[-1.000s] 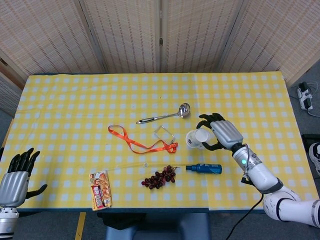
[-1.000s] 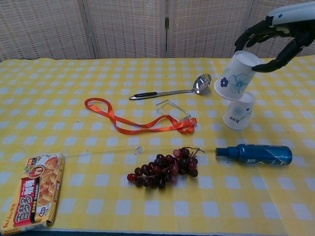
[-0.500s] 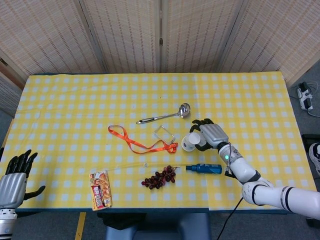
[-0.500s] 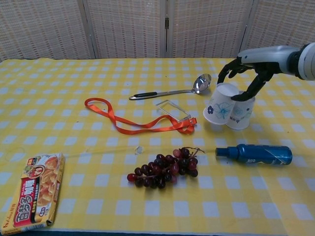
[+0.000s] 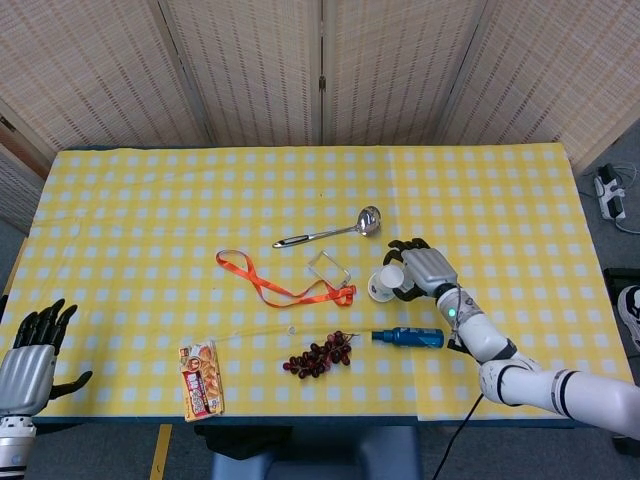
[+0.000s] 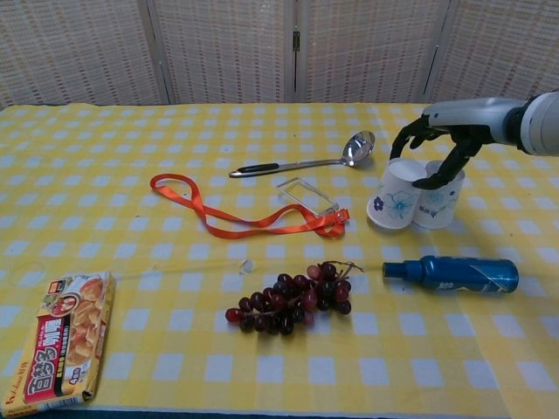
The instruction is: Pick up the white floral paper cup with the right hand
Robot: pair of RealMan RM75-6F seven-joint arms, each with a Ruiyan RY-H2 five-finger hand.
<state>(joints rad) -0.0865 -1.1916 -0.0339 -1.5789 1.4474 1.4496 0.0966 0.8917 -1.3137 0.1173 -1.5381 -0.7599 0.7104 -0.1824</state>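
Observation:
The white floral paper cup (image 6: 395, 195) (image 5: 387, 281) is tilted, its rim down on the yellow checked tablecloth (image 6: 131, 140), leaning against a second, similar cup (image 6: 441, 202) standing upside down just to its right. My right hand (image 6: 438, 147) (image 5: 421, 270) reaches over both from the right. Its fingers curl over the tilted cup's base and its thumb lies between the two cups, so it grips the cup. My left hand (image 5: 33, 347) hangs at the near left table corner with its fingers spread, holding nothing; only the head view shows it.
A blue bottle (image 6: 458, 273) lies just in front of the cups. Grapes (image 6: 293, 298), an orange lanyard (image 6: 234, 215) with a clear badge holder (image 6: 306, 194) and a metal ladle (image 6: 301, 161) lie to the cups' left. A snack packet (image 6: 65, 342) sits near the front left.
My right hand has brought the floral cup down from above the second cup to the table beside it. The left hand has barely moved.

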